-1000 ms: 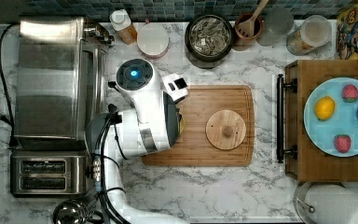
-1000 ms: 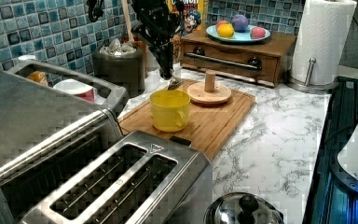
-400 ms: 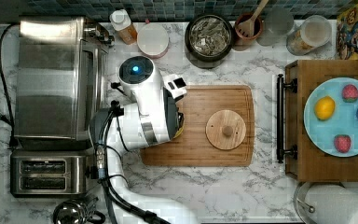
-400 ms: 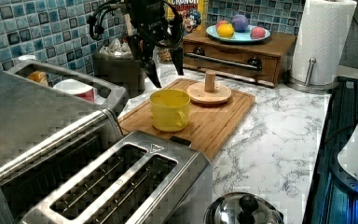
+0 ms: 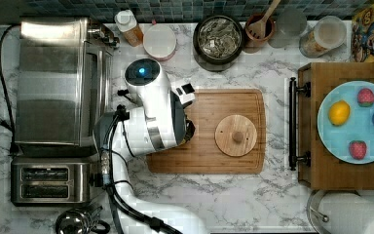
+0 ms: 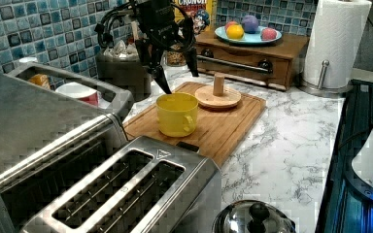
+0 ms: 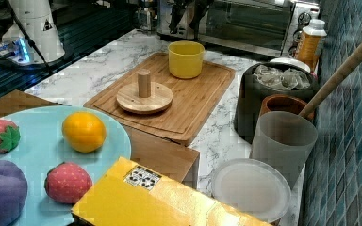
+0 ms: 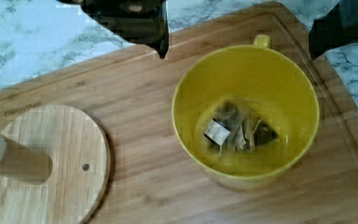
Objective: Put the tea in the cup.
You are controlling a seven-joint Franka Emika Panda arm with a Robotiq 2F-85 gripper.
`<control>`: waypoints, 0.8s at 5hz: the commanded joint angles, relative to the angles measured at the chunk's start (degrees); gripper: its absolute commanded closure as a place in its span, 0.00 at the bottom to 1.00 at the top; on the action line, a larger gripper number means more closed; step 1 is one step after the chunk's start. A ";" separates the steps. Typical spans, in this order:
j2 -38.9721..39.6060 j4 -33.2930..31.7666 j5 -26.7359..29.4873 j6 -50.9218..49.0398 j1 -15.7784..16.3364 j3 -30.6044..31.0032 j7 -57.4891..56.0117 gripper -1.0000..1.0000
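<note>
Tea, a pyramid-shaped tea bag with a small paper tag (image 8: pixel 235 130), lies at the bottom of the yellow ceramic cup (image 6: pixel 177 114), free of the fingers. The black two-fingered gripper (image 6: pixel 176 80) hangs above the cup with its jaws spread wide and empty; in the left view one fingertip points down just behind the cup's rim, the other stands off toward the lid. One second ago the fingers reached down to the cup's mouth; since then the gripper has sunk slightly and opened, and the white arm (image 5: pixel 151 112) has shifted slightly in the top view. The cup has not moved: it stands upright on the rectangular bamboo cutting board (image 5: pixel 209 156), at the end nearer the toaster oven. Beside it on the same board, apart from it, rests the round wooden lid with an upright peg handle (image 7: pixel 144 96), unchanged. Past the board's far edge in the left view sits the dark canister of tea bags (image 5: pixel 218 37), and the silver two-slot toaster (image 6: pixel 126 194) fills the foreground.
</note>
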 commanded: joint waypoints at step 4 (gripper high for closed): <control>-1.28 6.44 0.61 0.39 -0.58 1.79 -1.23 0.00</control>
